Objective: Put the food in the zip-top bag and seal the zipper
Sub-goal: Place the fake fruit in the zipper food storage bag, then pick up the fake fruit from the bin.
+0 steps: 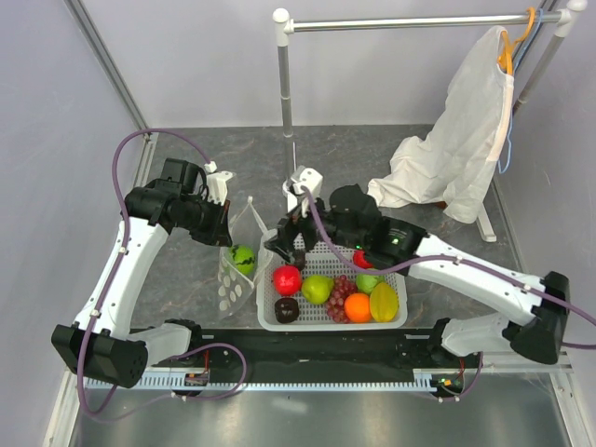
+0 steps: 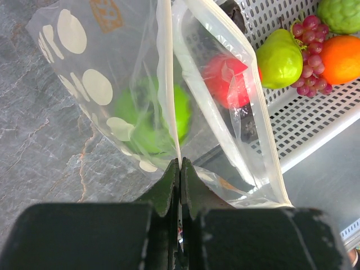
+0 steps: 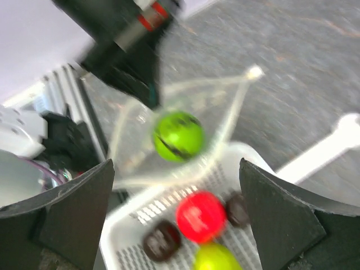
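The zip-top bag (image 1: 235, 276) stands open left of the white basket. My left gripper (image 1: 220, 223) is shut on its zipper strip (image 2: 167, 90), jaws pinched together (image 2: 180, 164). One round green fruit (image 1: 243, 258) lies inside the bag, also in the left wrist view (image 2: 151, 119) and the right wrist view (image 3: 178, 136). My right gripper (image 1: 290, 240) is open and empty (image 3: 175, 169), hovering over the basket's back left corner beside the bag's mouth. Below it lie the red apple (image 3: 201, 216) and two dark brown pieces (image 3: 162, 241). The right wrist view is blurred.
The white mesh basket (image 1: 400, 321) holds the apple (image 1: 287, 279), a brown piece (image 1: 287, 310), a green pear (image 1: 317, 289), grapes (image 1: 343, 296), an orange (image 1: 358, 306) and a yellow fruit (image 1: 384, 302). A rack pole (image 1: 286, 88) and hanging white garment (image 1: 466, 140) stand behind.
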Robot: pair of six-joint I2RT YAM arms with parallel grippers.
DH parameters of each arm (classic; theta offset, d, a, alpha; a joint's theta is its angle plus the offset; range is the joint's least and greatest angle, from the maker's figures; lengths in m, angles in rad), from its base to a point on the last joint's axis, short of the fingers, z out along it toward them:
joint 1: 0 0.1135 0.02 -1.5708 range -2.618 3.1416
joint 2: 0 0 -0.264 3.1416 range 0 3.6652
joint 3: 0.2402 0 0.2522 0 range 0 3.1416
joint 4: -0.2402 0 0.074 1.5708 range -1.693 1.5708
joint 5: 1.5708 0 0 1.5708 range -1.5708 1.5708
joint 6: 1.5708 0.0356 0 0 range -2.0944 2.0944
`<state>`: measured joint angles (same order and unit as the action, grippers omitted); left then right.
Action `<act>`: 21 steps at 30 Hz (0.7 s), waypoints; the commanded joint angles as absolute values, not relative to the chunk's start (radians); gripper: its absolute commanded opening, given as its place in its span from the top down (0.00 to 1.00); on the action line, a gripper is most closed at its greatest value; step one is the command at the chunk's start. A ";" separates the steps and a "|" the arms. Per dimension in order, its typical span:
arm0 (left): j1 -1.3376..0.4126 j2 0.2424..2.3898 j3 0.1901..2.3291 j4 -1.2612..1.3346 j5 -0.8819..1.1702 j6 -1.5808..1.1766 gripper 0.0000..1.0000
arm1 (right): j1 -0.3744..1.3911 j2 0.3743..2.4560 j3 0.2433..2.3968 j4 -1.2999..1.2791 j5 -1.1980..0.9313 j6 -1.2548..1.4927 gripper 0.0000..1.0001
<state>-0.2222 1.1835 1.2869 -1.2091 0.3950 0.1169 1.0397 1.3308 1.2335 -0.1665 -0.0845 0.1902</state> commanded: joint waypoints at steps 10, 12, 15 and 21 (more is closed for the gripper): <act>-0.226 1.160 1.298 -1.195 0.403 0.103 0.98 | 0.884 1.129 1.046 -0.877 -0.160 -0.341 0.02; -0.226 1.160 1.299 -1.195 0.403 0.104 0.98 | 0.881 1.129 1.060 -0.949 -0.128 -0.374 0.02; -0.225 1.161 1.299 -1.193 0.405 0.101 0.98 | 0.877 1.143 1.062 -0.979 -0.062 -0.402 0.02; -0.227 1.166 1.299 -1.190 0.411 0.103 0.98 | 0.877 1.169 1.061 -0.888 -0.203 -0.453 0.02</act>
